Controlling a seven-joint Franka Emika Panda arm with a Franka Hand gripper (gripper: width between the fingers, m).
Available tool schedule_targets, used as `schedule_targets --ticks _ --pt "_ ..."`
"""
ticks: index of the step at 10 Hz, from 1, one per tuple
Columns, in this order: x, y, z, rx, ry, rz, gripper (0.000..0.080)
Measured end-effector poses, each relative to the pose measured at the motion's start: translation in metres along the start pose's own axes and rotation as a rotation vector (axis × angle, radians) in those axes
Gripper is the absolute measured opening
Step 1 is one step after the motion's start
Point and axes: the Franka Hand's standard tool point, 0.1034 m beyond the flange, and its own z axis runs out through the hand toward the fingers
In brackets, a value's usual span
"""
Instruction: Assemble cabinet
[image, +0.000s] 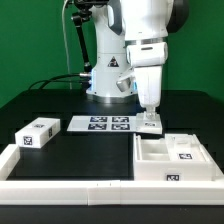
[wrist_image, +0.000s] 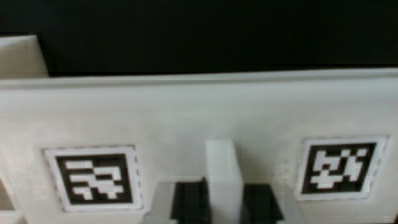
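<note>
The large white cabinet body (image: 176, 157) lies open side up at the exterior view's right, with tags on its inner and front faces. My gripper (image: 148, 118) points straight down just behind the body's far left corner. In the wrist view, my gripper (wrist_image: 224, 202) has its two black fingers (wrist_image: 191, 202) pressed against either side of a thin raised rib on a white cabinet block (wrist_image: 196, 120), which carries two tags. That block shows small under the fingers in the exterior view (image: 150, 128). Another tagged white block (image: 35, 134) lies at the left, apart from the gripper.
The marker board (image: 98, 124) lies flat behind the middle, just left of the gripper. A long low white border rail (image: 60, 186) runs along the front. The robot base (image: 105, 75) stands behind. A white edge (wrist_image: 18, 55) shows at the wrist view's corner.
</note>
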Motion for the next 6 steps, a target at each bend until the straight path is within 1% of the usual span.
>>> schedule_targets --ticks 1,2,3,4,5,6 --pt "0.000 -0.001 0.001 -0.008 0.005 0.000 0.0067" --pt "-0.001 0.002 0.002 -0.003 0.004 0.003 0.0067" --pt "0.000 0.006 0.001 -0.013 0.007 0.006 0.0067" --pt "-0.002 0.011 0.000 -0.001 0.001 0.011 0.0067" --pt "0.000 0.015 -0.002 -0.008 0.003 0.015 0.0067" --pt "-0.001 0.014 -0.001 -0.006 0.002 0.015 0.0067"
